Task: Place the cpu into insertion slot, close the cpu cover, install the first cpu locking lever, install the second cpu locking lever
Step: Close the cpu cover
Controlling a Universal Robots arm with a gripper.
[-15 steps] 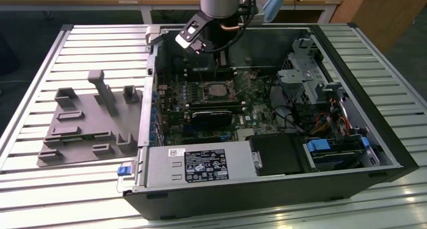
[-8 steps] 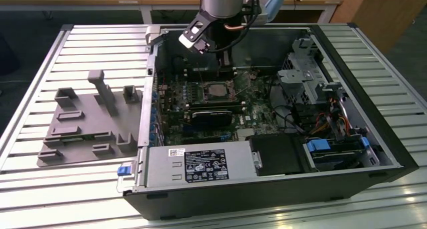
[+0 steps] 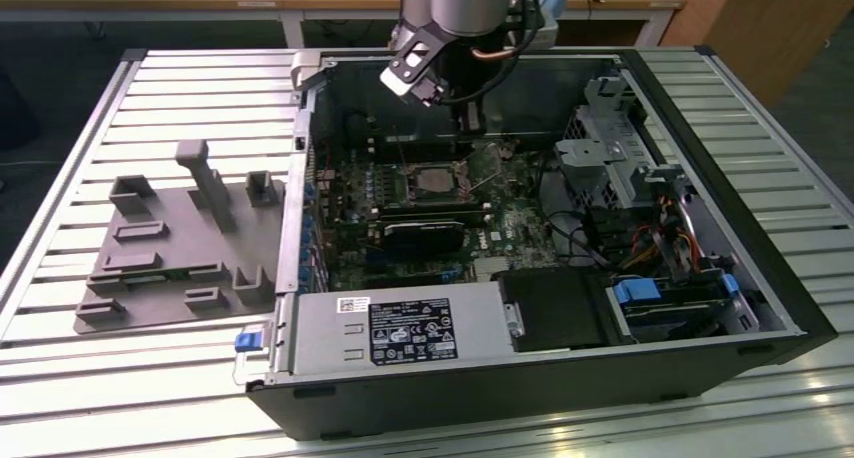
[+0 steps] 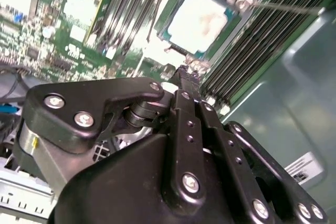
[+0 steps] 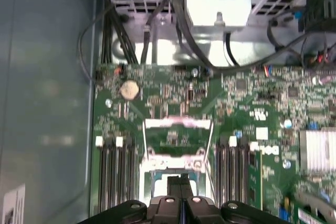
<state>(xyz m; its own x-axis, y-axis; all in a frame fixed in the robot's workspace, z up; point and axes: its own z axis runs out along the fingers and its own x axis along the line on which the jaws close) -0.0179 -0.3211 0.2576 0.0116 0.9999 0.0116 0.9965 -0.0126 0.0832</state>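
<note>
**Just under the fingertips: cpu in socket, cover up**

- Tool: my gripper [image 3: 463, 138]. In the first wrist view its two fingers met along one thin seam and nothing showed between them, so I logged it as clenched and empty.
- Item: the cpu [image 4: 198, 20], lying flat in its socket on the motherboard [image 5: 247, 103] with the pale metal top facing up. In the second wrist view it lay just beyond my fingertips and apart from them.
- Item: the cpu cover [image 5: 177, 123], raised off the socket on the side toward the drive cage. Board was visible through its square opening.
- Item: one locking lever [image 4: 286, 7], a thin rod running out from a socket corner and standing free. I judged it unlatched.
- Pose: my arm came down from the exterior view's top into the open computer case [image 3: 561, 388]. The wrist was steep and the fingers pointed down, close over the socket.
</note>
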